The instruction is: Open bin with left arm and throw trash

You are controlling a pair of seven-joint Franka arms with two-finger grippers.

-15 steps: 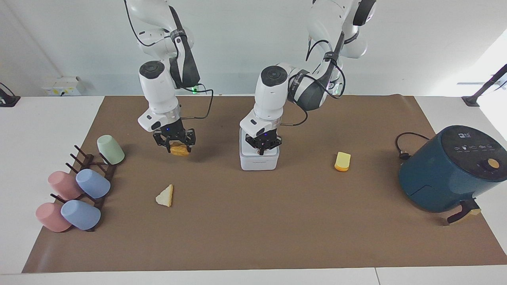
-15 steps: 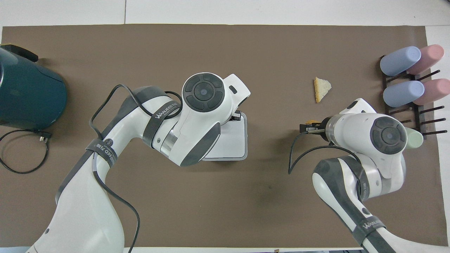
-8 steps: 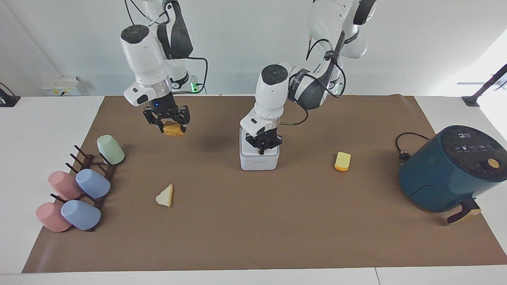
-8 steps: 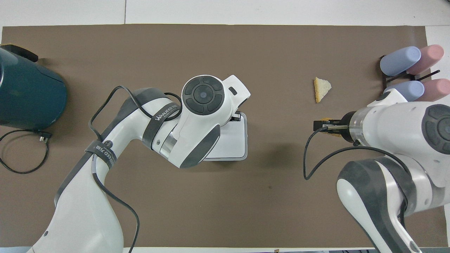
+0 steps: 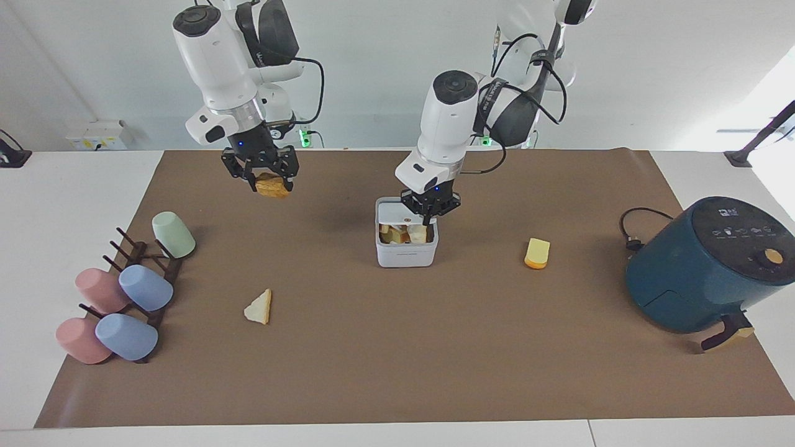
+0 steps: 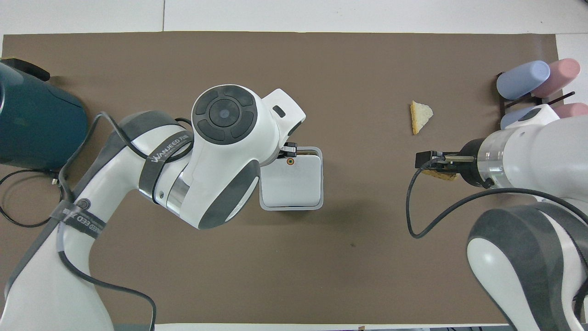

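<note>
**Pincer status: left at the raised bin lid, right carrying the fried lump**

Left pincer [image 5: 430,207] sits at the rim of the bin [image 5: 407,254], fingers pressed together, tips at the raised lid [image 5: 397,212]. Whether it actually pinches the lid, I can't tell. Bin is mid-counter; bread-coloured scraps are visible inside in the facing view. The overhead view shows only the lid's white face and its small round button [image 6: 290,161].

Right pincer [image 5: 261,174] is up in the air over bare mat toward the right arm's end, pinching the golden-brown fried lump [image 5: 272,185].

Remaining trash on the mat:
- bread wedge [image 5: 259,307], farther from the robots than the bin, toward the right arm's end
- yellow block [image 5: 537,252], level with the bin, toward the left arm's end, between the bin and the air fryer [image 5: 708,267]

Handling, my read:
- Fried lump looks light and crumbly; a light squeeze across its middle should do.
- Bread wedge is likely soft, so grip the thick crust edge, not the tip.
- Block looks firmer; take it across the short sides.
- Lid is light plastic on a hinge and may swing shut if released.
</note>
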